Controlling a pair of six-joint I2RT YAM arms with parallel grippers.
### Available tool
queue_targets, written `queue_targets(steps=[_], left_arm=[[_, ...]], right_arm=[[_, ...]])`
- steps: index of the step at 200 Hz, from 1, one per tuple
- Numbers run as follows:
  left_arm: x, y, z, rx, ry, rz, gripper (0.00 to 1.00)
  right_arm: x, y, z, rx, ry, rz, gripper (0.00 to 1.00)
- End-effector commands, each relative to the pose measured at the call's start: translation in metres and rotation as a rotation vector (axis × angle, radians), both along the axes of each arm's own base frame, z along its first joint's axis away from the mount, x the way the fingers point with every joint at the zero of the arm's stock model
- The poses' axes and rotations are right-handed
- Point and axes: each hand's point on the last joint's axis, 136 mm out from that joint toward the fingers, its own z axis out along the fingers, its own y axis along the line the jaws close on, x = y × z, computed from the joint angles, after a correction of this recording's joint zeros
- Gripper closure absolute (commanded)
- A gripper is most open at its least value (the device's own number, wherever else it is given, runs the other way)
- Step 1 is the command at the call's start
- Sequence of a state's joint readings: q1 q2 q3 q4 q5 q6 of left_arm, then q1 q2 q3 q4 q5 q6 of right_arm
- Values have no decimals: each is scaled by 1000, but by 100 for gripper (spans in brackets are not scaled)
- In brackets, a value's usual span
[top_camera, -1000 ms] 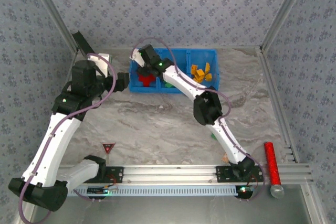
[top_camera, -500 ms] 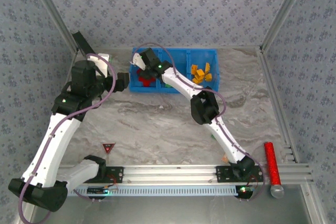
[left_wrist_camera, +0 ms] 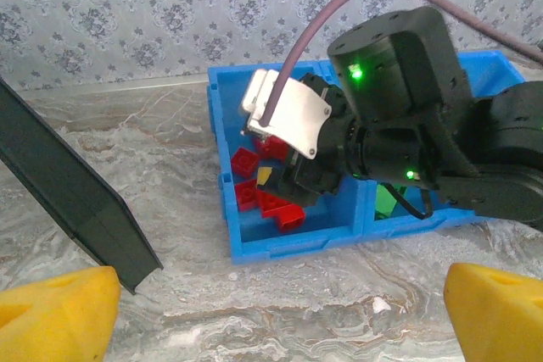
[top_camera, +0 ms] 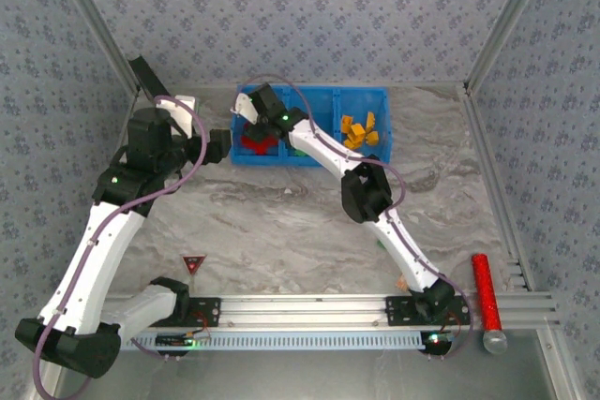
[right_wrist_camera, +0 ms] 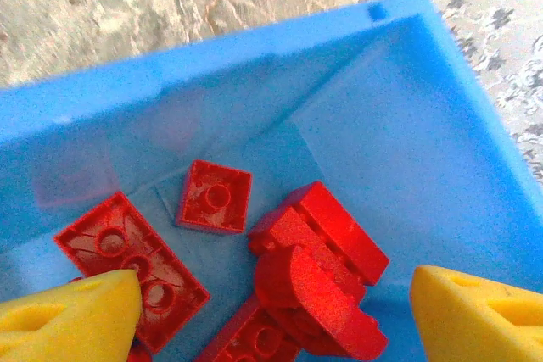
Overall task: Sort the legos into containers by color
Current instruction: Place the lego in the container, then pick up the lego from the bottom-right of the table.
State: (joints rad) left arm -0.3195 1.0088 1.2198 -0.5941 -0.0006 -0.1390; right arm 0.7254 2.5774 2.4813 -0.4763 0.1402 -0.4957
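Sorting station seen from overhead and from both wrists. The red triangular sign (top_camera: 193,263) near the arm bases carries a mark too small to read. The blue tray (top_camera: 356,93) (left_wrist_camera: 288,243) (right_wrist_camera: 407,125) lies at the far side of the table (top_camera: 281,222), its long axis running left to right. Its left compartment holds red bricks (top_camera: 255,142) (left_wrist_camera: 263,197) (right_wrist_camera: 314,269), the middle one green bricks (left_wrist_camera: 386,201), and the right one orange-yellow bricks (top_camera: 358,130). One long red brick (right_wrist_camera: 131,256) lies underside up on a diagonal. The right gripper (top_camera: 251,126) (right_wrist_camera: 271,307) hangs over the left compartment, pads spread and empty. The left gripper (top_camera: 220,145) (left_wrist_camera: 271,320) faces the tray's left end, fingers wide apart and empty, with the black strip (left_wrist_camera: 76,201) to its left.
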Motion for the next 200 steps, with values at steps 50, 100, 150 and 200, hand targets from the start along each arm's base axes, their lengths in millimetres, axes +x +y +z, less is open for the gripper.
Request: queue_targets(steps=[50,100,150,200], left_arm=[[0,2,9,-14,-35,-5,2],[-3,-1,8,-12,-35,-25,2],[-3,-2,8,-23,-28,-26,1],[-1,-3,5,-27,-18,-30,1]], right_arm=[[-81,-116,139,217,137,-323,16],[-209,-252,87,347,401,-669,13],[-326,-336,-7,568,689,-1135,14],[-372,-347,-64,741,840,-1338,16]])
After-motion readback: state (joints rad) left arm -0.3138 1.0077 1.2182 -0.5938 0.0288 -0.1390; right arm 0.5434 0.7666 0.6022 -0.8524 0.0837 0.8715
